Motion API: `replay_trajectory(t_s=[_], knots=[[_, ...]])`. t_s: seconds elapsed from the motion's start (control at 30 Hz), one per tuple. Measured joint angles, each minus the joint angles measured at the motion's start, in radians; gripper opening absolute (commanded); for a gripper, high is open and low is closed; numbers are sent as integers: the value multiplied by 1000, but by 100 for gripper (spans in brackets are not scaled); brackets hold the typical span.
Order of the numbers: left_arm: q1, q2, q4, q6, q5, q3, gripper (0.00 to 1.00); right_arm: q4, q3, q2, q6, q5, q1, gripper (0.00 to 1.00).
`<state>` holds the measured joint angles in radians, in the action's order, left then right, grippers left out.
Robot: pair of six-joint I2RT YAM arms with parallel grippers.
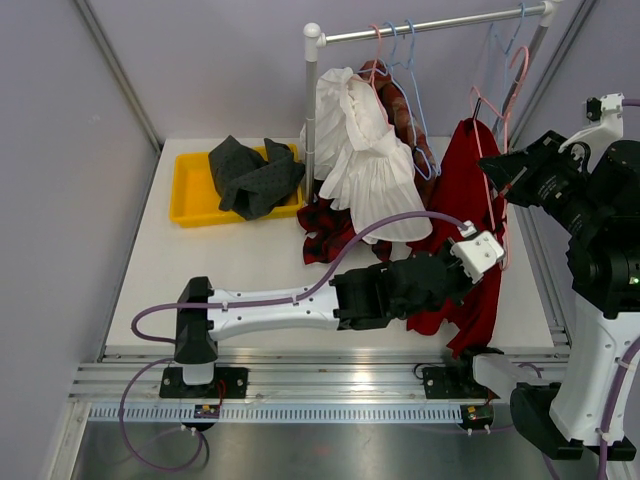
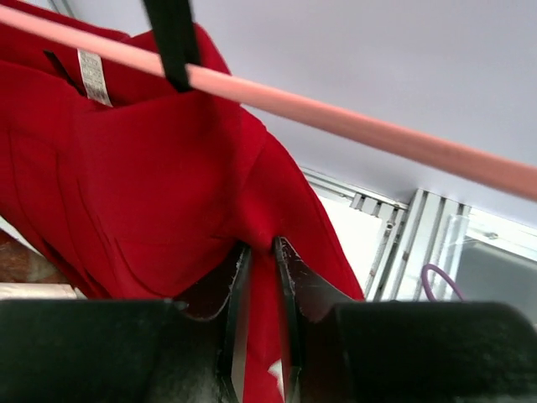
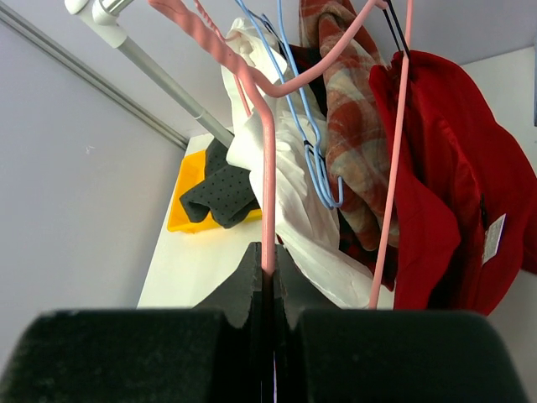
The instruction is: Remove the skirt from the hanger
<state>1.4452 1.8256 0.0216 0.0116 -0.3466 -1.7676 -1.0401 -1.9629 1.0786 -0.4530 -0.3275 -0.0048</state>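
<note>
Step in hand: grip made, pull-off not yet begun. Left jaws are pinched nearly together on a fold of the red skirt [image 2: 126,193]. Right jaws are clamped flat on a pink hanger [image 3: 267,168], which I judge to be the skirt's own. The skirt hangs from the held hanger at 2 o'clock above the tabletop [image 1: 230,260], with its lower edge draped down toward 4 o'clock. Fabric is a soft, matte weave that folds loosely; it has a white care label [image 2: 92,75] and a black hanging loop [image 2: 172,38] over the hanger's bar. The hanger is thin, smooth, rigid coated wire. Next move calls for holding the hanger steady at 3 o'clock and drawing the cloth sideways so the loop slides off the bar's end; a straight downward tug would likely just tension it.
</note>
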Motion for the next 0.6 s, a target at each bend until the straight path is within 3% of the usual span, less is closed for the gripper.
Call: replay_trajectory(t_s=[0.07, 0.4, 0.6], knots=[[0, 5, -8, -6, -8, -2, 0, -2, 0, 7, -3, -1, 0, 0], [7, 22, -23, -28, -45, -18, 0, 2, 3, 8, -12, -7, 0, 0], [82, -31, -3, -64, -120, 25, 0, 23, 37, 13, -7, 5, 0, 0]])
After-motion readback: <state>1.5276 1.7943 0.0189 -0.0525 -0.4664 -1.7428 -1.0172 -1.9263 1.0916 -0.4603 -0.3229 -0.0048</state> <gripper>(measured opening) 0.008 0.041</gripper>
